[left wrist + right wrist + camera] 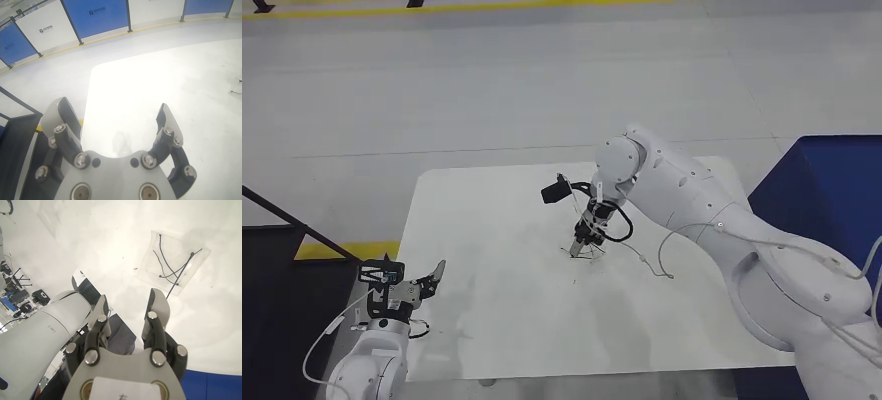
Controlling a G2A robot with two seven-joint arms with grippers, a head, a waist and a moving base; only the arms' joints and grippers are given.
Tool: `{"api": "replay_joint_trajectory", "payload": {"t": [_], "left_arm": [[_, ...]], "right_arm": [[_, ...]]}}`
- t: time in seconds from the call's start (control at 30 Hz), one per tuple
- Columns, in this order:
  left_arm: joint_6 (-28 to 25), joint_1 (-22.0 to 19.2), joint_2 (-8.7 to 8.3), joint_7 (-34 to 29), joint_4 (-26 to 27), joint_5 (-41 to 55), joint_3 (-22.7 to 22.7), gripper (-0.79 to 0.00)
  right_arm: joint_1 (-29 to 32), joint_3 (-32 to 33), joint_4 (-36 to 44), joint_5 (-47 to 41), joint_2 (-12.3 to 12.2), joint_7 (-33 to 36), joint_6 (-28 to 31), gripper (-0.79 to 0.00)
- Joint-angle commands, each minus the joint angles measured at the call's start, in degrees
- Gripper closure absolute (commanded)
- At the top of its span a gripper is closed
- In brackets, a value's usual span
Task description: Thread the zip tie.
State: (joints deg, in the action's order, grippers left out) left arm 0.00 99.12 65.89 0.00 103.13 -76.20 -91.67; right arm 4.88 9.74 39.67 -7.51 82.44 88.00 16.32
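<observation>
Several thin black zip ties (171,274) lie crossed on a clear flat tray (200,256) on the white table. One tie's tail (170,292) sticks out past the tray's edge, close to one fingertip (154,296) of my right gripper (128,302), which is open and holds nothing. From above, the right gripper (587,238) hangs just over the ties (584,256) near the table's middle. My left gripper (409,272) is open and empty over the table's near left edge, far from the ties; its wrist view shows its fingers spread (113,106).
The white table (492,330) has rounded corners and bare surface around the tray. A dark railing (292,225) stands off its left side and a blue panel (832,190) off its right. A white cable (652,262) hangs from the right arm.
</observation>
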Motion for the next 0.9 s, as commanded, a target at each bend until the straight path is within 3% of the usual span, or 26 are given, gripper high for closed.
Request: {"api": "replay_joint_trajectory", "payload": {"t": [0.0, 0.27, 0.33, 0.4, 0.6, 0.63, 0.73, 0.8, 0.87], "left_arm": [[0.0, 0.0, 0.00, 0.0, 0.0, 0.0, 0.0, -0.785], [0.0, 0.0, 0.00, 0.0, 0.0, 0.0, 0.0, -0.785], [0.0, 0.0, 0.00, 0.0, 0.0, 0.0, 0.0, -0.785], [0.0, 0.0, 0.00, 0.0, 0.0, 0.0, 0.0, -0.785], [0.0, 0.0, 0.00, 0.0, 0.0, 0.0, 0.0, -0.785], [0.0, 0.0, 0.00, 0.0, 0.0, 0.0, 0.0, -0.785], [0.0, 0.0, 0.00, 0.0, 0.0, 0.0, 0.0, -0.785], [0.0, 0.0, 0.00, 0.0, 0.0, 0.0, 0.0, -0.785], [0.0, 0.0, 0.00, 0.0, 0.0, 0.0, 0.0, -0.785]], "right_arm": [[0.0, 0.0, 0.0, 0.0, 0.0, 0.0, 0.0, -0.785], [0.2, 0.0, 0.0, 0.3, 0.0, -0.6, -0.2, -0.785], [0.2, 0.0, 1.7, 5.6, 0.1, -3.4, -5.0, -0.785], [-0.2, 0.5, 4.4, 4.8, 0.2, 0.0, -5.6, -0.785], [-0.4, 0.0, 8.5, 12.1, 1.4, 0.0, -13.4, -0.785], [-0.2, 0.0, 8.0, 13.7, 1.8, 0.0, -14.4, -0.730], [0.7, 0.0, 6.6, 19.0, 3.7, 0.0, -14.6, -0.665], [1.5, 0.0, 3.3, 20.5, 5.2, 0.0, -13.0, -0.474], [1.8, 0.0, 0.0, 22.2, 7.0, 0.0, -12.1, -0.465]]}}
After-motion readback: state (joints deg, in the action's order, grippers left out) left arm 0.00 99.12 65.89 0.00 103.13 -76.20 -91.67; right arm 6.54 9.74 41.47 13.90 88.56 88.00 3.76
